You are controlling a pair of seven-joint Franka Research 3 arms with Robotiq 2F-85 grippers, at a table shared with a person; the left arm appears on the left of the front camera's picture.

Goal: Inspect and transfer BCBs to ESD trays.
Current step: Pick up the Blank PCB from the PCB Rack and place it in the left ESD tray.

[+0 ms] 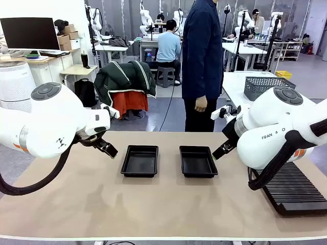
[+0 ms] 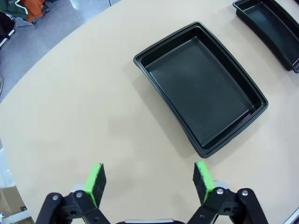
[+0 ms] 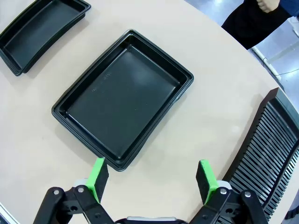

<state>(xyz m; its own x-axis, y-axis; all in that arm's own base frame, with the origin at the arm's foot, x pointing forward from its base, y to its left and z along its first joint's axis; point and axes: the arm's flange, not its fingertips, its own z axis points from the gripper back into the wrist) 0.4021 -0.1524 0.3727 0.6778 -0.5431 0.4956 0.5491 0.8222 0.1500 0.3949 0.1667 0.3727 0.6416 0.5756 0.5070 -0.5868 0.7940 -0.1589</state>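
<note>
Shallow black plastic ESD trays sit side by side, floors bare: left tray [image 1: 139,161] by left gripper [image 1: 106,148], right tray [image 1: 197,161] by right gripper [image 1: 223,149]. Both grippers hover just outboard, jaws wide, holding nothing. Looks staged so each arm loads its own tray.

Bright, even indoor light comes from overhead; the matte beige tabletop [image 1: 163,204] shows no glare; only faint, soft-edged shadows hug the two shallow black plastic trays [image 1: 139,174] [image 1: 198,175]; their floors carry a dull sheen in the wrist views; wide-angle distortion bows the table's edge there; the front view is sharp throughout.
</note>
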